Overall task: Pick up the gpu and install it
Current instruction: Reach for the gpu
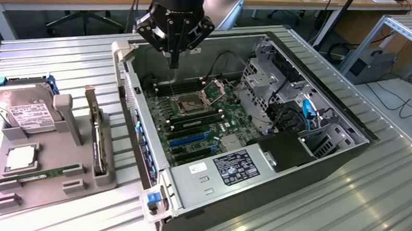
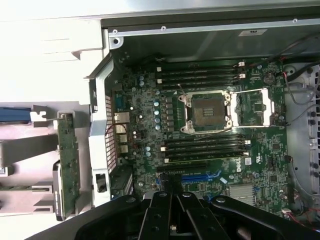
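The gpu (image 1: 98, 139) stands on edge in a grey holder (image 1: 58, 166) at the exterior view's left, beside the open computer case (image 1: 329, 152). It is a thin dark card with a silver bracket at its far end. The wrist view catches the gpu (image 2: 67, 155) next to the case wall. My gripper (image 1: 172, 61) hangs above the far part of the motherboard (image 1: 213, 116), well apart from the gpu. Its fingers are shut with nothing between them. In the wrist view my gripper (image 2: 172, 202) is beside the blue expansion slot (image 2: 200, 176).
The holder also carries a hard drive (image 1: 25, 113), a processor chip (image 1: 20, 158) and a green RAM stick (image 1: 40, 173). Inside the case are an open processor socket (image 1: 191, 102), a drive cage (image 1: 270, 82) and cables. Everything rests on a ribbed metal table (image 1: 369, 206).
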Controlling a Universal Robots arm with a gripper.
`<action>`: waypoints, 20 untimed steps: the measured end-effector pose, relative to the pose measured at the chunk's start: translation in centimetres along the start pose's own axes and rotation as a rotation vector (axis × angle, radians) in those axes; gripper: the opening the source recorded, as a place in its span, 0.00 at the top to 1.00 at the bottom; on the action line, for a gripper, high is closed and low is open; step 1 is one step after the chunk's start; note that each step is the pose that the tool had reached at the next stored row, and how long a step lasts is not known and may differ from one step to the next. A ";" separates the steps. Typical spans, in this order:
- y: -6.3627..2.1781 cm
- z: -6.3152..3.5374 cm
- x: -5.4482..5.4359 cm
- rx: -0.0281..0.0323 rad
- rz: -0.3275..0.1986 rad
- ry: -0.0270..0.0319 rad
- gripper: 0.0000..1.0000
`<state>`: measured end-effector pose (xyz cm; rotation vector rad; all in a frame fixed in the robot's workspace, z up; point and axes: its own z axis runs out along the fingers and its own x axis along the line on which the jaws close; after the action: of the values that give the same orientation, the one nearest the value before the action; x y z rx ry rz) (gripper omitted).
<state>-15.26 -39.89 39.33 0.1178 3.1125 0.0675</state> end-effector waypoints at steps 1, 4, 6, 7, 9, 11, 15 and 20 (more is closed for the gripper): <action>0.00 0.01 0.0 -0.0001 0.000 -0.0001 0.89; 0.00 0.00 0.1 0.0000 0.000 -0.0001 0.89; -0.01 0.00 0.1 0.0000 0.000 0.0000 0.89; -0.01 0.00 0.2 0.0000 0.000 0.0000 0.89; -0.02 -0.01 0.3 0.0000 0.000 0.0000 0.89; -0.03 -0.01 0.4 0.0000 0.000 0.0000 0.89; -0.07 -0.02 0.9 -0.0001 0.000 -0.0001 0.89; -0.12 -0.04 1.6 -0.0001 0.000 -0.0001 0.89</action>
<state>-16.90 -39.89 39.33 0.1181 3.1125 0.0677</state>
